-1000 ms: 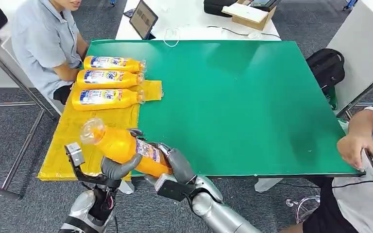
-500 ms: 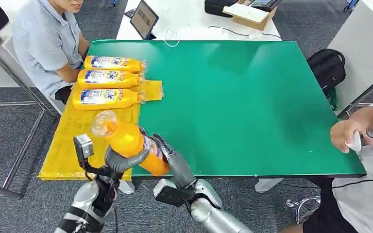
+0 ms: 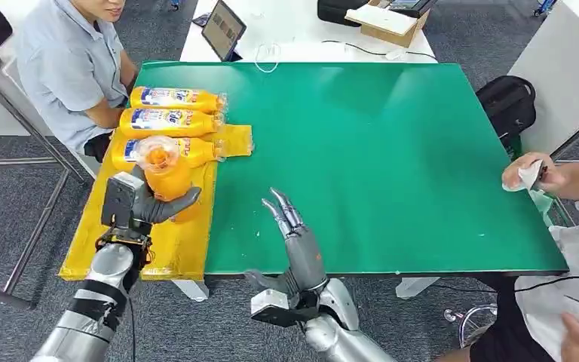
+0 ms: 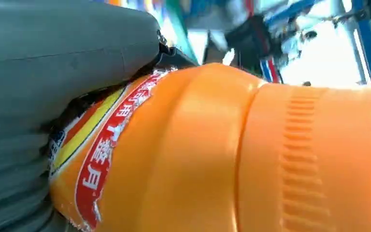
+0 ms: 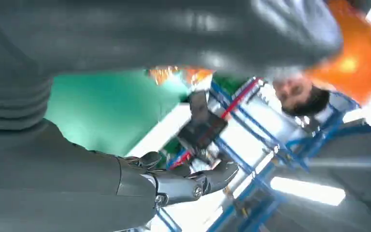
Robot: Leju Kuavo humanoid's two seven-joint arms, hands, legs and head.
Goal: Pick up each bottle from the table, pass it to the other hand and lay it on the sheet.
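Green table (image 3: 392, 166): left hand (image 3: 139, 205) grips orange bottle (image 3: 163, 170) above yellow sheet (image 3: 113, 226); right hand (image 3: 295, 237) empty, fingers spread.

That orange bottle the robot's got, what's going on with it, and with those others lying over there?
The robot's left hand holds an orange bottle above the yellow sheet at the edge of the green table. Its right hand hovers open over the table with nothing in it. Three more orange bottles lie side by side on the sheet. The job is to lay each bottle there, and this one isn't down yet. A person sits beside the sheet, and another person's hand is at the table's right side.
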